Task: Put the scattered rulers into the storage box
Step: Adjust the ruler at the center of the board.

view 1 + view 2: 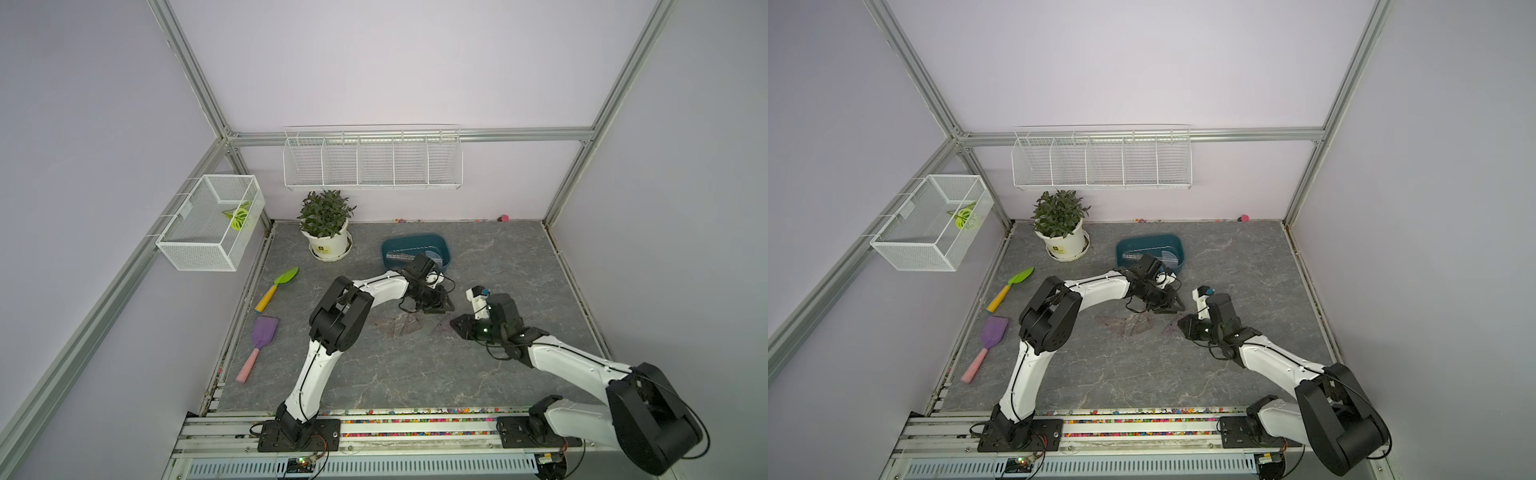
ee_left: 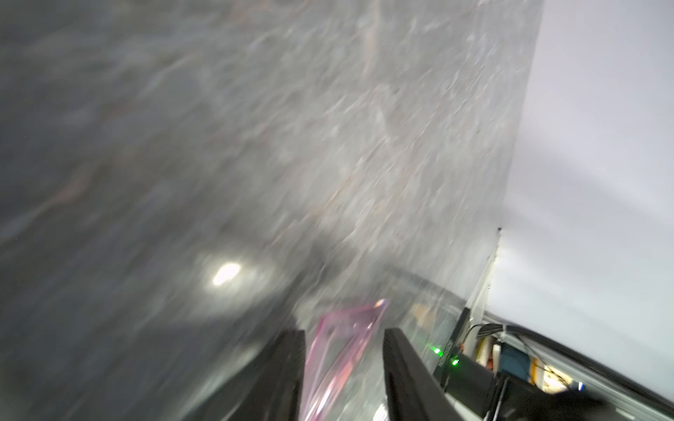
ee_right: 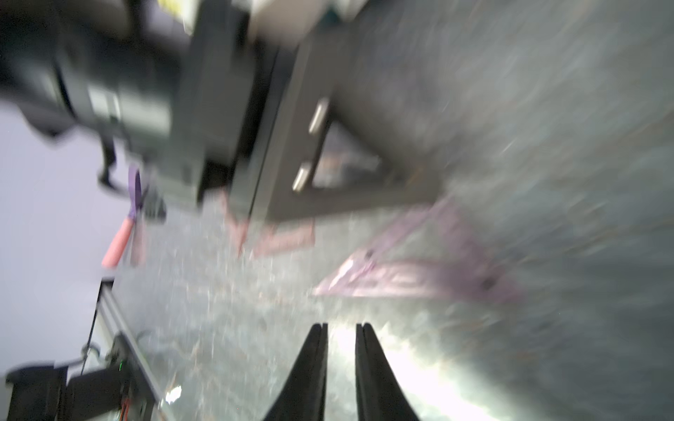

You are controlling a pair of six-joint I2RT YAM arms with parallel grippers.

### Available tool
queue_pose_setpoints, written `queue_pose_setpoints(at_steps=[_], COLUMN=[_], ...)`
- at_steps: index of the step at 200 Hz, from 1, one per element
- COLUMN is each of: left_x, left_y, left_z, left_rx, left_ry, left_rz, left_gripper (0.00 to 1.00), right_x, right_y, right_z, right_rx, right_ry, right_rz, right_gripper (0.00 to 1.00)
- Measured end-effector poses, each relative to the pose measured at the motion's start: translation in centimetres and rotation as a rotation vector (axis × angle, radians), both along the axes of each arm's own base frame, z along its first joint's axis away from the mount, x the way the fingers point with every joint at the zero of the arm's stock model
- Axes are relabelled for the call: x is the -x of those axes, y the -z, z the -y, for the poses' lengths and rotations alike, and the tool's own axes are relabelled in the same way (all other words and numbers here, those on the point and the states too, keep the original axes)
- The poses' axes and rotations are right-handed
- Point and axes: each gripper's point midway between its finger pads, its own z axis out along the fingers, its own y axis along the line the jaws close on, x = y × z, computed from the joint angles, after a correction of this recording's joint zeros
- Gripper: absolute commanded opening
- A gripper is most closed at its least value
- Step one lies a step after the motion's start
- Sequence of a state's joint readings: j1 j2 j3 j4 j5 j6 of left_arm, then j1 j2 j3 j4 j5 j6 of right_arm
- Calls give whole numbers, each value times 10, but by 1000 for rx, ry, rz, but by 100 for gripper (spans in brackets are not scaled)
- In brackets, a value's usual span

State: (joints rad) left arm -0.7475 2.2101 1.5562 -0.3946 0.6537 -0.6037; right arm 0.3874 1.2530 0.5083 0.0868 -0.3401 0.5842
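The dark teal storage box (image 1: 415, 242) (image 1: 1148, 240) stands at the back of the floor with a straight ruler (image 1: 398, 258) and a bluish protractor (image 1: 436, 255) in it. Three purplish triangle rulers (image 1: 382, 324) (image 1: 409, 326) (image 1: 441, 328) lie flat in front of it. My left gripper (image 1: 445, 309) (image 2: 344, 330) hovers low just behind the rightmost triangle (image 2: 350, 328). Its jaws stand apart, and that triangle shows through the gap. My right gripper (image 1: 458, 323) (image 3: 341, 324) points at the same triangle (image 3: 419, 269) from the right, jaws a narrow slit apart, holding nothing.
A potted plant (image 1: 328, 245) stands left of the box. A green trowel (image 1: 278, 286) and a purple shovel (image 1: 262, 336) lie along the left edge. White wire baskets (image 1: 212, 220) (image 1: 372, 160) hang on the walls. The two grippers are close together.
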Motion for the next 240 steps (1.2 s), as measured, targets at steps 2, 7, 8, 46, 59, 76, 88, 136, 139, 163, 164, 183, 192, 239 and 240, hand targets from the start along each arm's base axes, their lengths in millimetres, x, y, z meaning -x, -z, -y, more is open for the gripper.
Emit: queue_pose_setpoints(at_steps=[2,7,8,46,59,76,88,136,139,163,164,183,192,239,240], left_x=[0,1,2,26,43,66,80,81,81,75,75,69,66,56,56], left_y=[-1,-3,-4,-38,-35,-13,4,6,7,6,6,6,6,5,5], left_z=[-3,-12,-13,-56,-62,-69,-77,-73,-72,-64,-64,-57,-54,-42,-41], left_rx=[-6,-22,-24,-57,-68,-106,-140,-110,-108,-89,-88,-76,-73,-52,-52], left_ry=[-1,-8,-8,23,48,76,88,89,87,83,83,77,75,73,73], left_rz=[6,11,14,146,156,123,89,95,94,91,91,95,95,93,93], left_gripper=[46,46,46,47,47,47,47,47,47,47,47,47,47,47,47], right_x=[-2,-10,-11,-42,-43,-39,-37,-23,-23,-16,-16,-9,-7,13,14], right_y=[0,-2,-1,21,31,43,47,57,57,58,58,58,58,57,57], right_z=[1,6,6,8,7,8,9,14,14,16,16,18,18,27,27], right_rx=[2,8,10,50,60,77,84,93,92,85,84,73,68,47,46], right_ry=[3,19,20,19,13,9,8,10,10,13,13,17,20,76,78], right_rz=[1,1,1,-79,-110,-146,-161,-181,-178,-171,-170,-167,-167,-189,-190], right_gripper=[20,20,20,20,23,24,24,25,25,25,25,24,24,23,23])
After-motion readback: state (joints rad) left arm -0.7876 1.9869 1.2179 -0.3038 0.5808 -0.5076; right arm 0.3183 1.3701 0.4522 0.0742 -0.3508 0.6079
